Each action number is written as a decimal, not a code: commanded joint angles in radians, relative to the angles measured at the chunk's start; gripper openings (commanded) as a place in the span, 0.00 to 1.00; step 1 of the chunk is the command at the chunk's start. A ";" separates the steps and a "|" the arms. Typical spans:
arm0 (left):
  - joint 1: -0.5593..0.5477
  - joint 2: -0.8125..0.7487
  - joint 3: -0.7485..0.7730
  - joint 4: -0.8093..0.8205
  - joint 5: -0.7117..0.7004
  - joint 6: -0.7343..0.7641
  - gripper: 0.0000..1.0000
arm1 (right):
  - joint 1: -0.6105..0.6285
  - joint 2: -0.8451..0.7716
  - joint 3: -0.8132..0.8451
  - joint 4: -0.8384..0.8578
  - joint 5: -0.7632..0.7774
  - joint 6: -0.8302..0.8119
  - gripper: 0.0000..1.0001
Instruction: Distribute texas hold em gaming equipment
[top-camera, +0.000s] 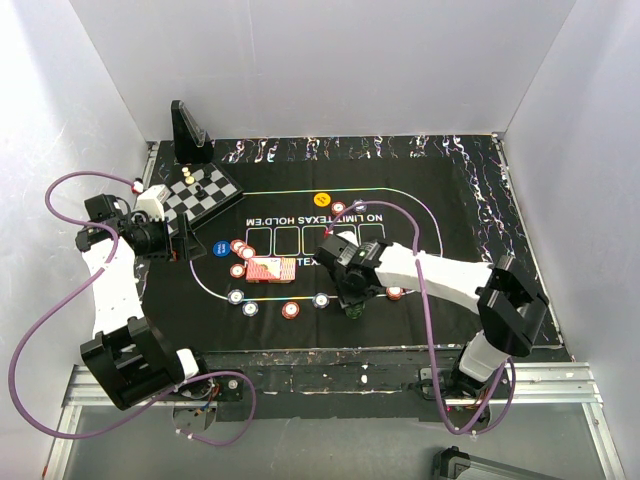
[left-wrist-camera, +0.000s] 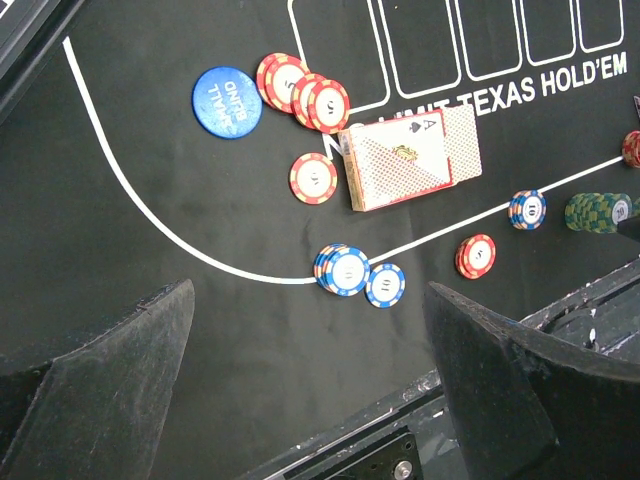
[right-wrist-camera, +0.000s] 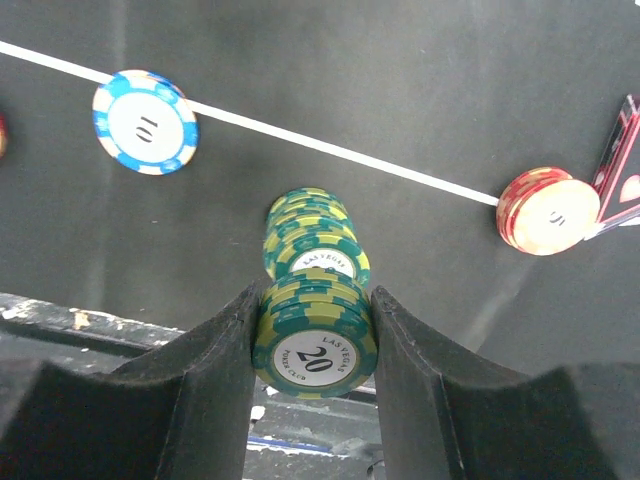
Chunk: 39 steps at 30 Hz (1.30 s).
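My right gripper (right-wrist-camera: 315, 305) is shut on a short stack of green poker chips (right-wrist-camera: 315, 345), held just above and in front of a second green stack (right-wrist-camera: 308, 235) on the black poker mat (top-camera: 440, 220). In the top view it (top-camera: 352, 306) is near the mat's front edge. My left gripper (left-wrist-camera: 310, 400) is open and empty over the mat's left end, beside the chessboard (top-camera: 203, 192). Red-backed cards (left-wrist-camera: 410, 160) lie mid-mat with an ace face up. Red chips (left-wrist-camera: 300, 90), blue chips (left-wrist-camera: 345, 270) and a blue small-blind button (left-wrist-camera: 228, 102) lie around them. An orange button (top-camera: 321, 198) sits further back.
A dark triangular piece (top-camera: 188, 130) stands at the back left corner behind the chessboard. A blue chip (right-wrist-camera: 145, 122) and a red chip stack (right-wrist-camera: 548, 210) lie either side of the green stack. White walls enclose the table. The metal front rail (top-camera: 330, 385) is close below.
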 joint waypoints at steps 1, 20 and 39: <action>-0.003 -0.012 0.004 0.025 0.009 0.012 1.00 | 0.015 -0.031 0.130 -0.075 0.029 -0.017 0.28; 0.040 0.093 0.007 0.057 0.039 -0.011 1.00 | 0.142 0.691 1.159 -0.245 -0.102 -0.279 0.17; 0.074 0.089 0.009 0.022 0.058 0.038 1.00 | 0.153 0.866 1.172 -0.110 -0.139 -0.319 0.16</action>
